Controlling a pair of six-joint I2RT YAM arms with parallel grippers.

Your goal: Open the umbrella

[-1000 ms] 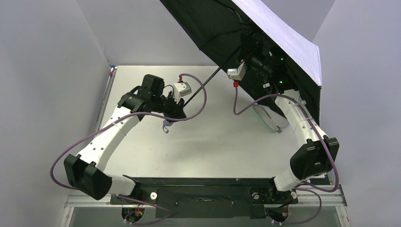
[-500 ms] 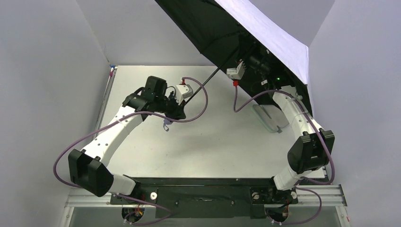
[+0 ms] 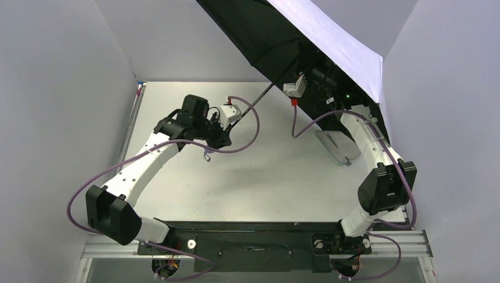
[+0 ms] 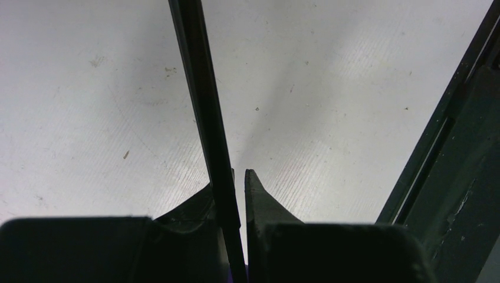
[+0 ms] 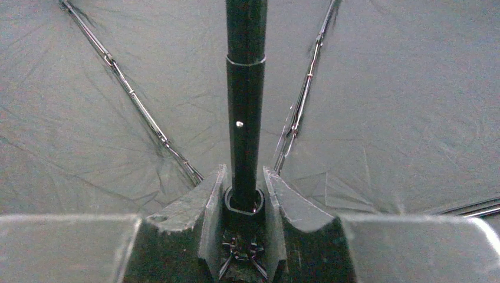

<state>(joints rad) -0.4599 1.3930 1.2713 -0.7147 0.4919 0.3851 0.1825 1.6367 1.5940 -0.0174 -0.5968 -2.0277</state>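
The umbrella (image 3: 330,41) is showing as good as open: its canopy is spreading wide over the far right corner of the table (image 3: 265,177), pale fabric facing up and black lining (image 5: 88,147) facing the arms. In the right wrist view the ribs (image 5: 130,94) are lying stretched out against the cloth, which is looking mostly taut with light creasing. What is looking left, as a judgement: confirming that the runner (image 5: 243,203) is sitting latched at the top of its travel, giving it a last push if not, then letting go. No catch is showing, so whether it is locked cannot be told. The right gripper (image 5: 244,174) is sitting up under the canopy with its jaws drawn in narrow on either side of the runner, pads touching it, and the shaft (image 5: 246,88) is running straight out from between them toward the handle. The left gripper (image 4: 236,177) is working the other end, low over the middle of the table. Its jaws are likewise nearly together with the thin shaft passing between them, pressed against one finger with a sliver of light beside the other. The handle itself is sitting hidden deeper in the jaws, and the wrist loop (image 3: 206,156) is dangling just below. The shaft is running on a slant between the two grippers, held clear of the tabletop.
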